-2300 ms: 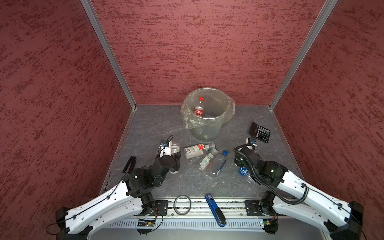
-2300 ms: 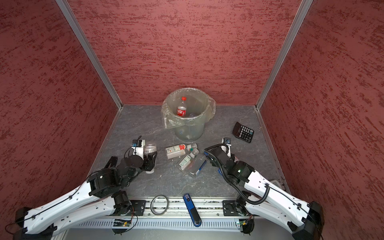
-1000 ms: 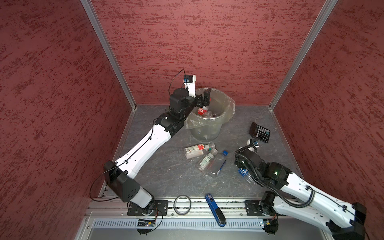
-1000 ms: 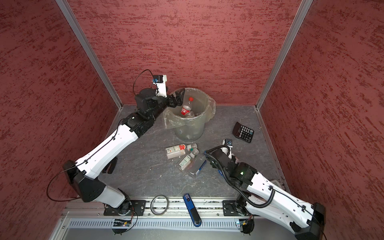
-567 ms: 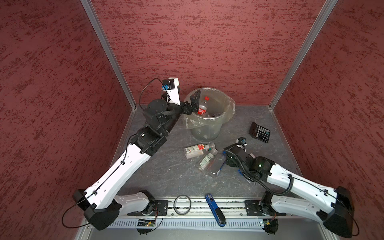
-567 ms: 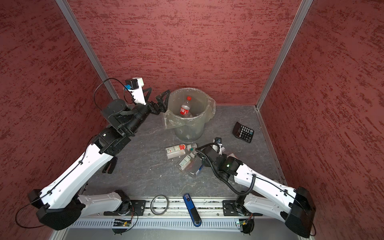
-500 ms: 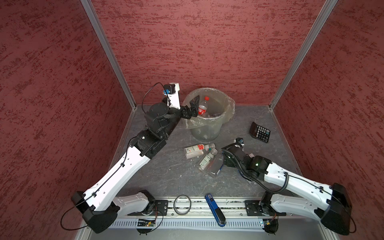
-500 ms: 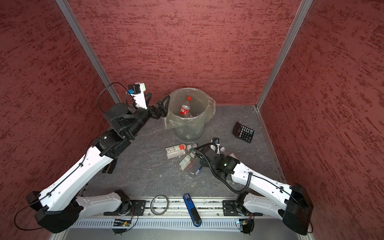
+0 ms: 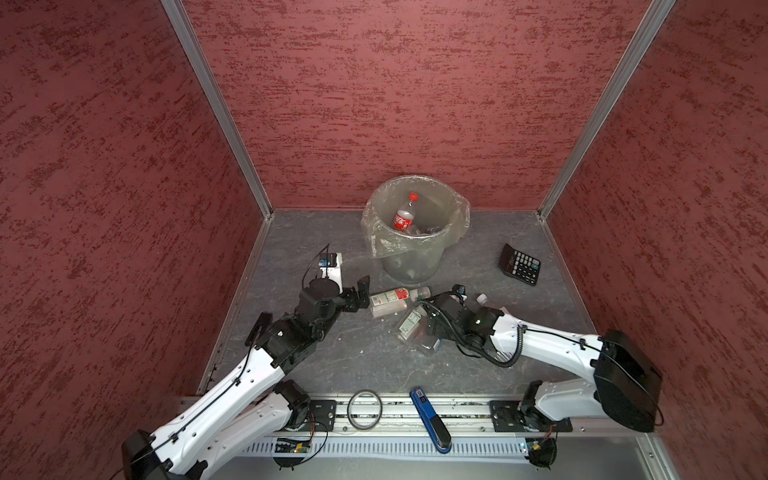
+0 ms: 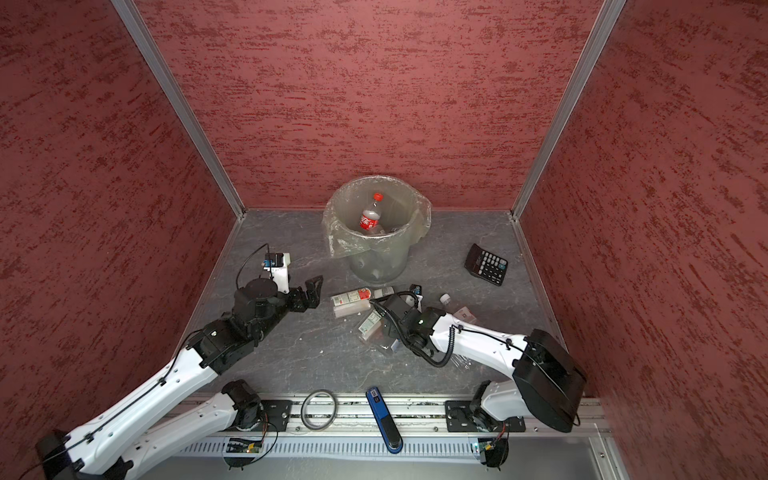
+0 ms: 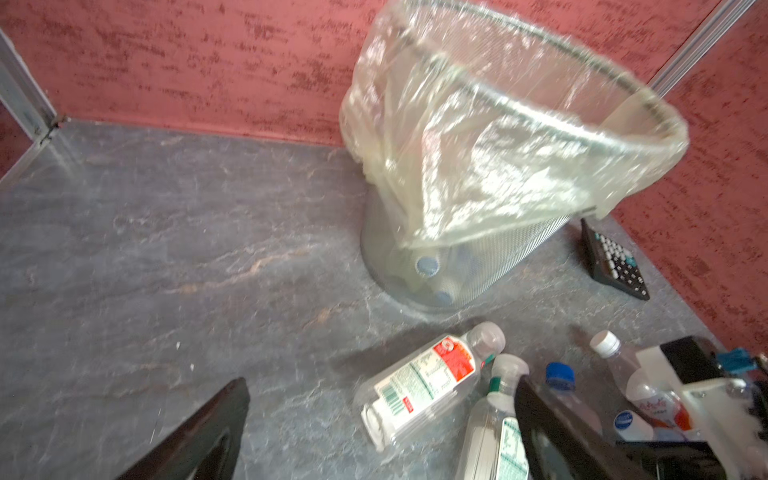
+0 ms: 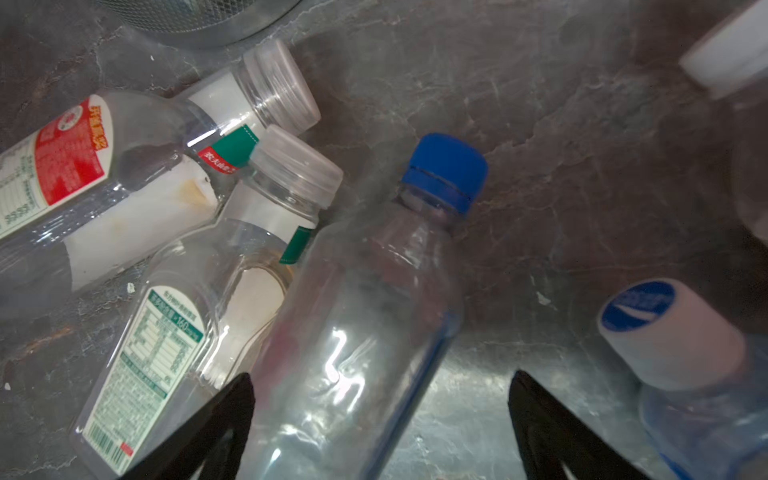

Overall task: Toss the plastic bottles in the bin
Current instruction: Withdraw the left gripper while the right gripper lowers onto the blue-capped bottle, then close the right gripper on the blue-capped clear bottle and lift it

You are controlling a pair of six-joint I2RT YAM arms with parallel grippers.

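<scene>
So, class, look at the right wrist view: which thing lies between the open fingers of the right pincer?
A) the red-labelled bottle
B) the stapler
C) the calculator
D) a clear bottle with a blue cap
D: the blue-capped bottle lies lengthwise inside the wide-open right pincer, while the red-labelled bottle lies outside it.

Overhead stereo pair, close wrist cameras

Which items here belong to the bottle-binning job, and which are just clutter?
Job: bin; cola bottle inside it; on the table, red-label bottle, green-label bottle, blue-capped bottle, white-capped bottle, logo-capped bottle.
Clutter: calculator, blue stapler, ring.
</scene>
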